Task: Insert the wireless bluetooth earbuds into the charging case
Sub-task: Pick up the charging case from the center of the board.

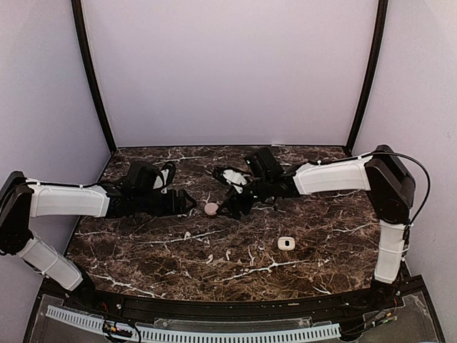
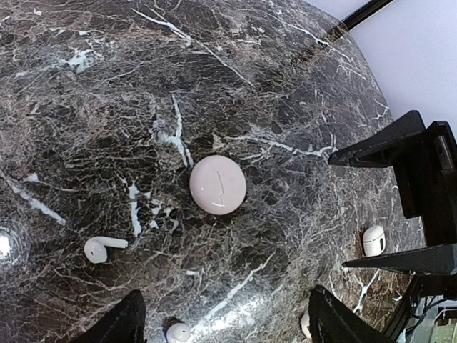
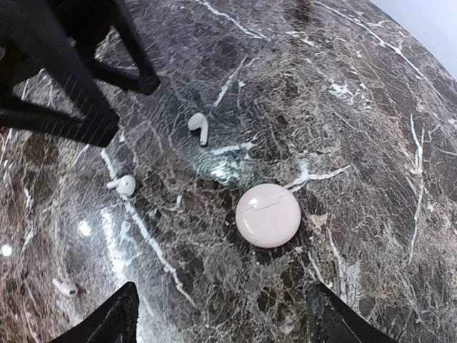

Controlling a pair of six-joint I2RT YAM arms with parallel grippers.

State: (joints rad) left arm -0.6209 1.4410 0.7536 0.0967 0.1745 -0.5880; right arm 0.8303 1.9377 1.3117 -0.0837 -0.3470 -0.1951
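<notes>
The pink case (image 2: pixel 218 184), round and with its lid down, lies on the marble table (image 1: pixel 343 229) between the two arms. The left gripper (image 2: pixel 226 314) is near it on one side and the right gripper (image 3: pixel 221 309) near it on the other, both pointing in at it. Both grippers have their fingers spread wide with nothing between them. The earbuds (image 3: pixel 198 125) lie loose on the table around the case: the right wrist view shows three on the side toward the left gripper, none touching the case. A small white case (image 1: pixel 286 244) sits well apart, nearer the front on the right. Since the lid looks closed, the step in hand is most likely getting the pink case open before any earbud goes in. To do that well, one gripper should pin the base low on its sides so the smooth round shell cannot skid on the polished stone, while the other catches the lid at its seam and lifts gently; squeezing across the seam would only hold it shut. The two sets of fingers are close together, so they are best moved one at a time. The earbuds are tiny and likely to roll, so each is best pinched by the bulb from straight above, with the stem lined up to its slot
</notes>
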